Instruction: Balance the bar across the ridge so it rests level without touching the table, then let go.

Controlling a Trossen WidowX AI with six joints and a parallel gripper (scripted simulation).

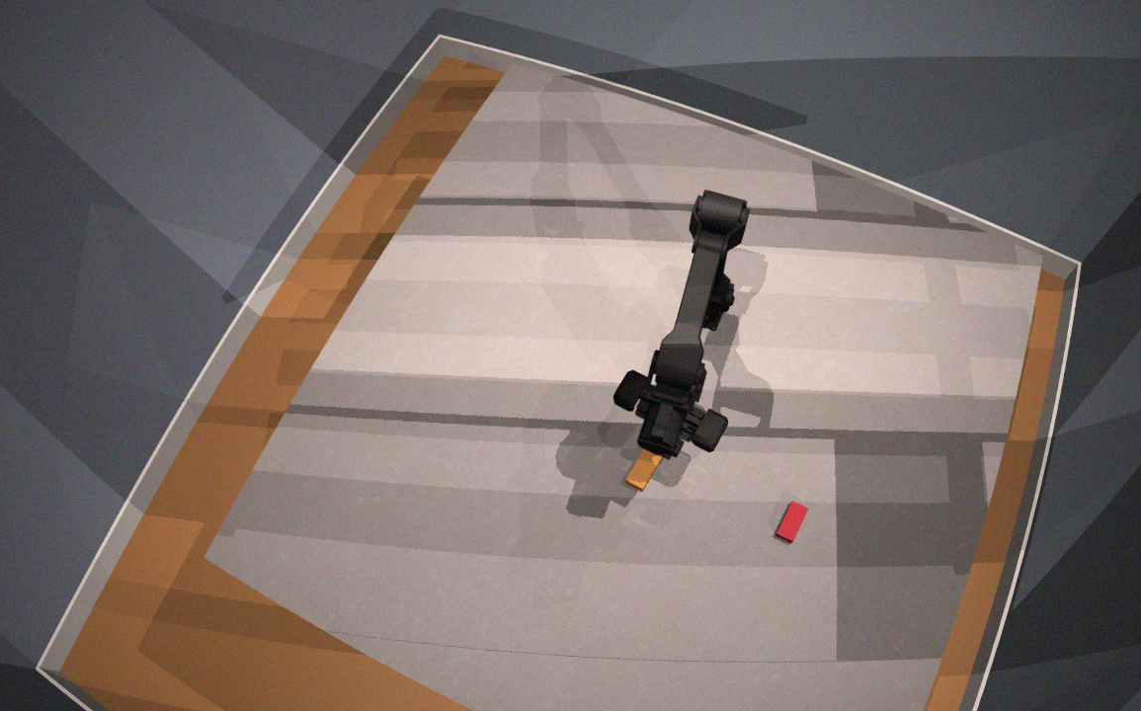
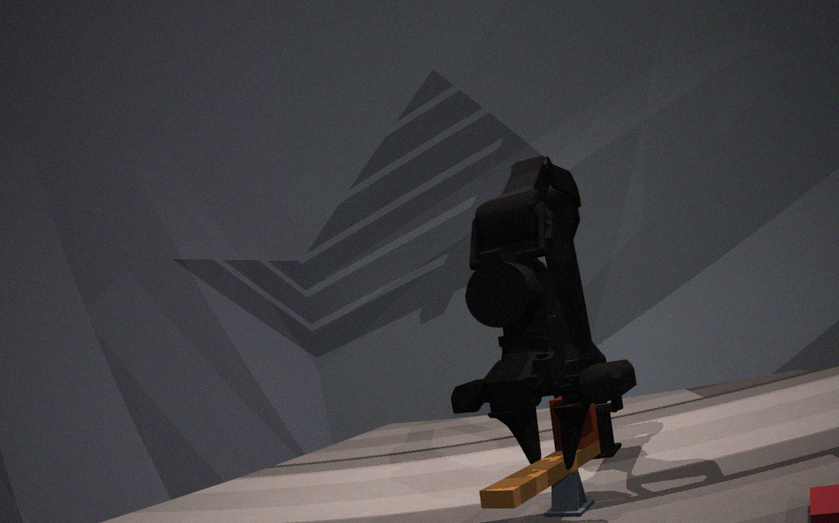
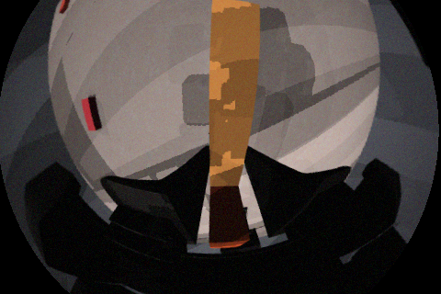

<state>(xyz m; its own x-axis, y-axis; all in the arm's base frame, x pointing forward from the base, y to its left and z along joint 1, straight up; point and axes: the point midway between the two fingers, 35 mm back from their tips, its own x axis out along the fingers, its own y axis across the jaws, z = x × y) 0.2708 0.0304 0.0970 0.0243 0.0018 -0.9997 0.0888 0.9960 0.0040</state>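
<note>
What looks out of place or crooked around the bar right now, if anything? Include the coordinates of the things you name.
Nothing looks damaged or spilled. The one lopsided thing is the orange bar (image 1: 642, 471) (image 2: 526, 478) (image 3: 234, 46): a dark red-orange block (image 2: 557, 426) (image 3: 227, 216) stands at one end only, while the gripper (image 2: 553, 463) (image 3: 227, 150) grips the bar above the blue-gray ridge (image 2: 567, 495).

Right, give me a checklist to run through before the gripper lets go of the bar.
Gripper shut on the orange bar: ok.
Bar above the blue-grey ridge: ok.
Bar's visible near end off the table: ok.
Bar's weight borne by the ridge: cannot tell.
Bar level: cannot tell.
Red block away from the bar: ok.
</note>
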